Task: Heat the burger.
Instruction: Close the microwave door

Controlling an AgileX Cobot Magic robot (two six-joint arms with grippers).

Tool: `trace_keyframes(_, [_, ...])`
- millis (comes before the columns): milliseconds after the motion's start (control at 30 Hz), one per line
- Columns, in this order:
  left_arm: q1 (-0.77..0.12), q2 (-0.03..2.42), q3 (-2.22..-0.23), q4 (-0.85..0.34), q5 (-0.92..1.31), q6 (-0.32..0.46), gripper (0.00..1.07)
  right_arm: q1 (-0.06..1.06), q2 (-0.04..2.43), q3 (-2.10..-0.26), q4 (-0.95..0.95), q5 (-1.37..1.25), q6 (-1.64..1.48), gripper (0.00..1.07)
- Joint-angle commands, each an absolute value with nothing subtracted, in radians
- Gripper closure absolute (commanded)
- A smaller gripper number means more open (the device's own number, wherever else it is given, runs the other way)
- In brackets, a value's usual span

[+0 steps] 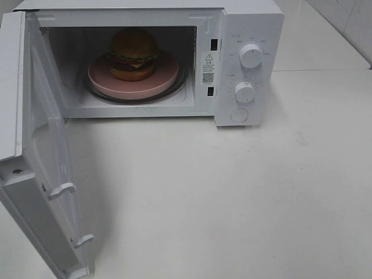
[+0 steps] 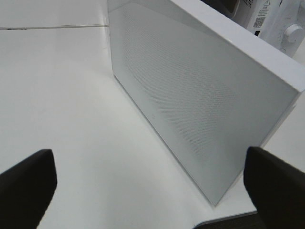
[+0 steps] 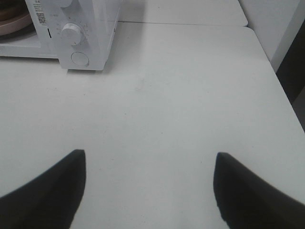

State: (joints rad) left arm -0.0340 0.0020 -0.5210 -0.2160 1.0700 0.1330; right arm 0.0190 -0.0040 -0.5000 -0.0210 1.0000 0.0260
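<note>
The white microwave (image 1: 250, 35) stands at the back of a pale, glossy desk (image 1: 232, 192). Its door (image 1: 49, 145) is swung wide open on the left of the exterior view. Inside the microwave, the burger (image 1: 134, 53) sits on a round pink plate (image 1: 165, 78), which rests on the glass turntable (image 1: 181, 88). Two round knobs (image 1: 250, 55) and a round button (image 1: 239, 114) run down the microwave's control panel. A seam (image 1: 325, 71) crosses the desk to the right of the microwave, and pale wall tiles (image 1: 349, 17) show beyond it. The left claw (image 2: 148, 167) hangs spread wide, gripping nothing, just outside the microwave's open door and facing its dotted outer face. The right claw (image 3: 150, 157) is also spread and holds nothing, over bare desk out in front of the microwave's control panel.
</note>
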Motion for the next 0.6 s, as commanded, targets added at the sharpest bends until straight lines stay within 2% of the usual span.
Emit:
trace_keyframes(33, [-0.031, 0.001, -0.518, -0.218, 1.074, 0.132, 0.07, 0.012, -0.031, -0.498, -0.02, 0.994, 0.019, 0.33])
trace_keyframes(600, [-0.031, 0.001, -0.518, -0.218, 1.074, 0.132, 0.07, 0.012, -0.031, -0.498, -0.02, 0.994, 0.019, 0.33])
